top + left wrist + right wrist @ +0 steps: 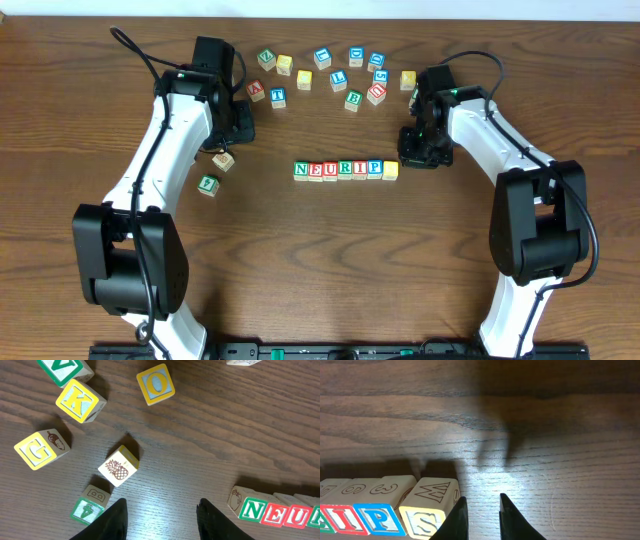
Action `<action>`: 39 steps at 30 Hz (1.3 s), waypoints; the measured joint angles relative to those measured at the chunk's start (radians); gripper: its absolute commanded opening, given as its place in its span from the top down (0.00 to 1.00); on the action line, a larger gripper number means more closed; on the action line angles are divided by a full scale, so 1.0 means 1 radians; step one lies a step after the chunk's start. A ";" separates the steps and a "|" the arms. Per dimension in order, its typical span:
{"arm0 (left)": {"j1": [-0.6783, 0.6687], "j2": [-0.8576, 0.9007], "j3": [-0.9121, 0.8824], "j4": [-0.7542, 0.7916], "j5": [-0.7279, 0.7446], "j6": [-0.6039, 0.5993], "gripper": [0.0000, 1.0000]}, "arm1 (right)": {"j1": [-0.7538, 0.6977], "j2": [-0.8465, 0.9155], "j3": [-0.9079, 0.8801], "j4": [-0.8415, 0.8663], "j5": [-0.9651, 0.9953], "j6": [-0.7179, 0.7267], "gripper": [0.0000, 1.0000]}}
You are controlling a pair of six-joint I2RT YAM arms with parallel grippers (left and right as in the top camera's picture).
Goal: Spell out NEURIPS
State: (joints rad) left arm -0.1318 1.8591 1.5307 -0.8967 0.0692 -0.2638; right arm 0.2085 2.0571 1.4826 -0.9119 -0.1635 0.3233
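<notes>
Seven cubes stand in one row mid-table, reading green N, red E, red U, green R, red I, blue P and a yellow S cube. My right gripper hovers just right of the S cube, jaws a narrow gap apart over bare wood. My left gripper is up and left of the row, open and empty. The N sits right of it in the left wrist view.
Several loose letter cubes lie scattered along the back. Two more, a pineapple cube and a green one, lie beside the left arm. Yellow G, K and O cubes lie ahead of the left fingers.
</notes>
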 measured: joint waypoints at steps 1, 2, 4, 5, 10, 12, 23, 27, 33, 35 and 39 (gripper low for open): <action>0.000 0.000 0.000 0.000 0.000 0.000 0.56 | 0.000 0.000 0.000 0.000 0.000 0.001 0.84; 0.000 0.000 0.000 0.000 0.000 0.000 0.55 | 0.001 0.000 0.000 -0.002 0.000 0.002 0.84; 0.000 0.000 0.000 0.000 0.000 0.000 0.56 | 0.005 0.000 0.000 -0.011 0.002 0.003 0.84; 0.000 0.000 0.000 0.000 0.000 0.000 0.55 | 0.008 0.000 0.000 -0.015 0.003 0.003 0.84; 0.000 0.000 0.000 0.000 0.000 0.000 0.56 | 0.026 0.000 0.000 -0.019 0.003 0.003 0.84; 0.000 0.000 0.000 0.000 0.000 0.000 0.56 | 0.031 0.000 0.000 -0.019 0.003 0.003 0.84; 0.000 0.000 0.000 0.000 0.000 0.000 0.55 | 0.043 0.000 0.000 0.002 0.005 0.006 0.83; 0.000 0.000 0.000 0.000 0.000 0.000 0.56 | 0.055 0.000 0.000 0.019 0.004 0.006 0.83; 0.000 0.000 0.000 0.000 0.000 0.000 0.56 | 0.058 0.000 0.000 0.022 0.004 0.006 0.83; 0.000 0.000 0.000 0.000 0.000 0.000 0.62 | 0.058 0.000 0.000 0.027 0.004 0.006 0.86; 0.000 0.000 0.000 0.000 -0.001 0.003 0.64 | 0.055 0.000 0.000 0.031 0.003 0.010 0.90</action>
State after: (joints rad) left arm -0.1318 1.8591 1.5307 -0.8963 0.0685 -0.2611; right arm 0.2638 2.0571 1.4826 -0.8814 -0.1608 0.3332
